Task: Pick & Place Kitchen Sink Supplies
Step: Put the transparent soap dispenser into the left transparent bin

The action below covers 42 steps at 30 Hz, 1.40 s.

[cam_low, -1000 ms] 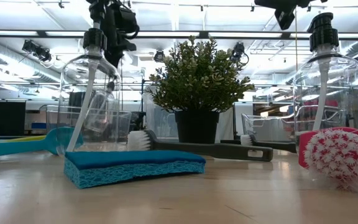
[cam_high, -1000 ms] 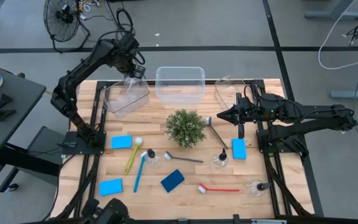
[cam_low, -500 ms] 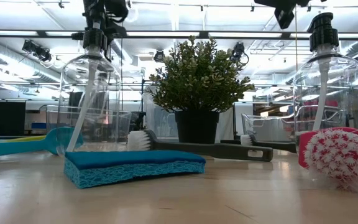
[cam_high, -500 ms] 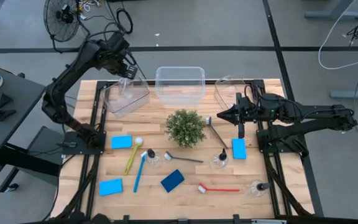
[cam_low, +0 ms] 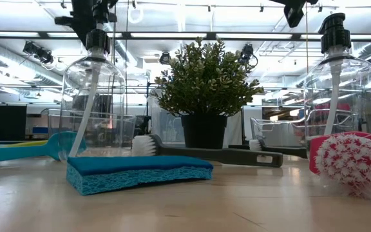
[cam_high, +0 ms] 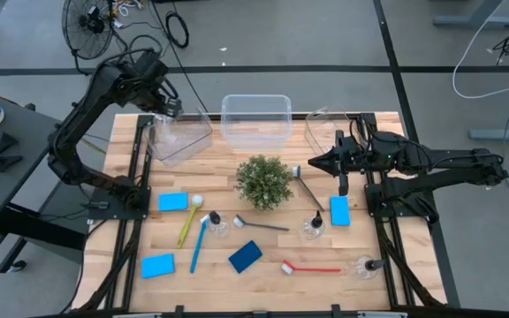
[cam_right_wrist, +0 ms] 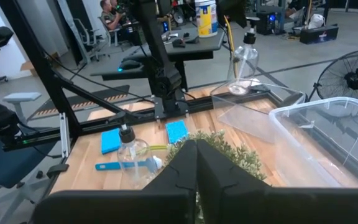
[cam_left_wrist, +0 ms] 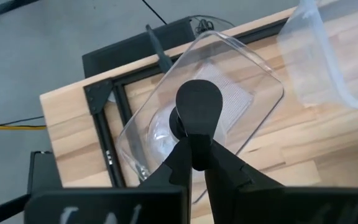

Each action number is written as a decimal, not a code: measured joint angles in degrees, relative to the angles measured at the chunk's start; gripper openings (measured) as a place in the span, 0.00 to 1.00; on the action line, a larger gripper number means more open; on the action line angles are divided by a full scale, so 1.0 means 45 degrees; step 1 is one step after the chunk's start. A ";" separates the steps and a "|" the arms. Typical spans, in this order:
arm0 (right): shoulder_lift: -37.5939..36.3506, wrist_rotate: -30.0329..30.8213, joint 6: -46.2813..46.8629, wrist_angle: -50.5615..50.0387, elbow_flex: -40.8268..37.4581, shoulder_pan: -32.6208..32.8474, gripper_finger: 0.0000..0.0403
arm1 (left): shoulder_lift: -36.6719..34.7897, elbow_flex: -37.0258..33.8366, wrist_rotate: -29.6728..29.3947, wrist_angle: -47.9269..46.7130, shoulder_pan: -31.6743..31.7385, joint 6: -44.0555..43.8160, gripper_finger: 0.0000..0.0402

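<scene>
My left gripper [cam_high: 164, 99] hangs over the left clear bin [cam_high: 181, 137] at the far left of the table, shut on a small clear bottle [cam_right_wrist: 243, 62] with a black cap. My right gripper [cam_high: 312, 163] is shut on nothing and hovers right of the green plant [cam_high: 264, 181]. Lying on the table are several blue sponges [cam_high: 173, 201], a yellow brush [cam_high: 187, 227], a blue brush [cam_high: 197, 245], a red brush [cam_high: 312, 268], two dark grey brushes [cam_high: 268, 226] and three standing bottles [cam_high: 312, 230]. My left gripper pinches the bottle's black cap [cam_left_wrist: 199, 112] between its two fingers [cam_left_wrist: 219, 165], coming from above and pointing down. The bottle is lifted clear and hangs about upright below the fingers, its clear body [cam_left_wrist: 163, 130] over the left bin's floor.
Three clear bins line the far edge: left, middle [cam_high: 256, 119] and right [cam_high: 330, 128]. The plant stands mid-table. A sponge [cam_high: 339, 211] and a dark brush [cam_high: 307, 185] lie below the right arm. People and desks show in the room beyond the table [cam_right_wrist: 114, 9].
My left arm has swung toward the table's far left corner and risen, carrying the bottle with it; the bottle no longer shows low over the table in the low view. The right arm has kept still.
</scene>
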 joint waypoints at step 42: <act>0.0000 0.0000 0.0340 0.1069 0.0000 0.0001 0.02 | -0.4429 -0.8293 -0.2109 0.5237 -0.0965 -0.2174 0.10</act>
